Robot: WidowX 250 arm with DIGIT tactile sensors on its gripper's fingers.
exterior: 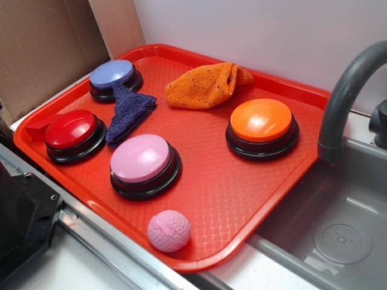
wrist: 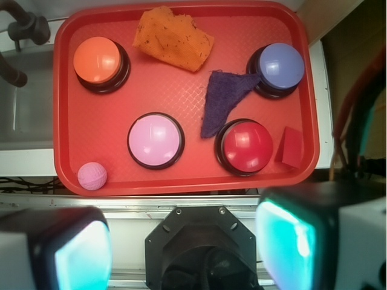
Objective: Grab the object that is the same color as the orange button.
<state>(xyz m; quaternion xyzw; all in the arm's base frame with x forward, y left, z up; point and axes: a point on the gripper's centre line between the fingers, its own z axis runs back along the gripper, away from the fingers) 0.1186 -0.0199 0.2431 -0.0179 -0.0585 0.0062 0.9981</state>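
Wrist view has us parked high over the near edge of the bench, looking straight down at the red tray [wrist: 66, 109], so we're still in the approach stage and nothing is grabbed yet. Our tool [wrist: 181, 254] sits with its two pads [wrist: 287, 248] wide apart, with nothing between them.

What we want is the orange knitted cloth [wrist: 173, 38], lying up by the far edge of the bench, roughly mid-way along it, with the orange button [wrist: 98, 61] off to one side near the sink-side far corner. In the exterior view the orange knitted cloth [exterior: 207, 85] lies bunched in a loose lump, just beside the orange button [exterior: 262, 124] but not touching it.

To do this well, we'd say: travel across the tray at height first, since the pink button [wrist: 155, 139] and the red button [wrist: 244, 144] sit between us and the target. Then come down over the fat middle of the cloth, not the thin tapered end. It looks soft and floppy, so we'd go low enough to pinch a real fold.

Main thing to watch is the purple cloth [wrist: 224, 99] lying fairly close by, next to the blue button [wrist: 278, 67]. Keep the descent toward the far side so we don't snag that one by mistake. The little pink ball [wrist: 92, 176] is well out of the way.
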